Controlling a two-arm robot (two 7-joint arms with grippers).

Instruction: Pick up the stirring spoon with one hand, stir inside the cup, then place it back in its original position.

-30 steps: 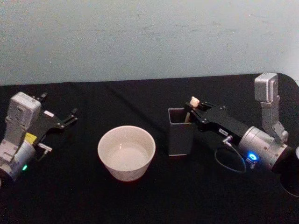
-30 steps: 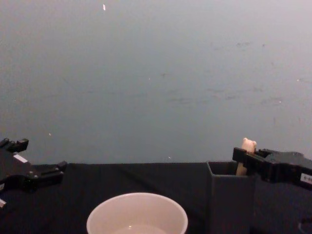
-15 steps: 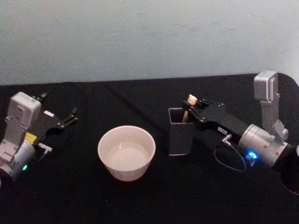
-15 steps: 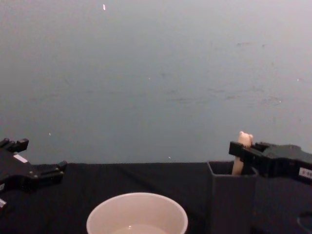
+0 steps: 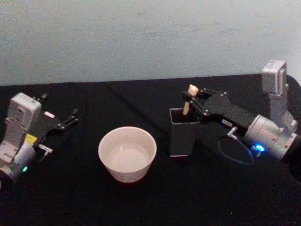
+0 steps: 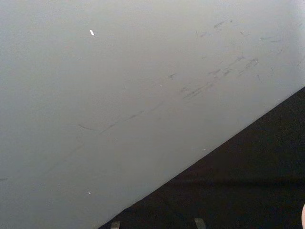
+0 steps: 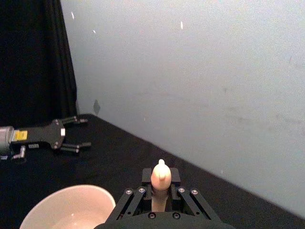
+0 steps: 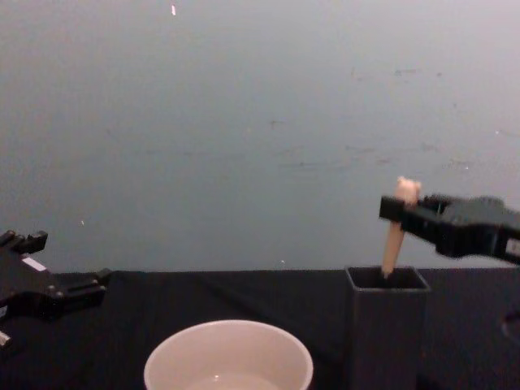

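One arm was working. Right gripper [image 5: 192,97] stayed clamped on the stirring spoon [image 5: 186,107] just under the bear head, jaws closed on the beige handle (right wrist view had the handle dead centre in the grip).

Change over the last second: the gripper had come up and the spoon came with it. Earlier only the bear head stood proud of the rim. Now the chest view showed a good run of handle [image 8: 392,248] clear above the dark grey holder [image 5: 182,139], tilted slightly. The lower end was still inside the holder and the bowl was hidden.

My read: grasp held and extraction was under way but not finished, so more lift was needed before any sideways move, or the neck could catch the rim. Stirring hadn't started.

The cup [image 5: 127,153] sat near the holder on its left, not touching. Left gripper [image 5: 59,106] was parked at the far left of the black table [image 5: 141,202], fingers spread, holding nothing.
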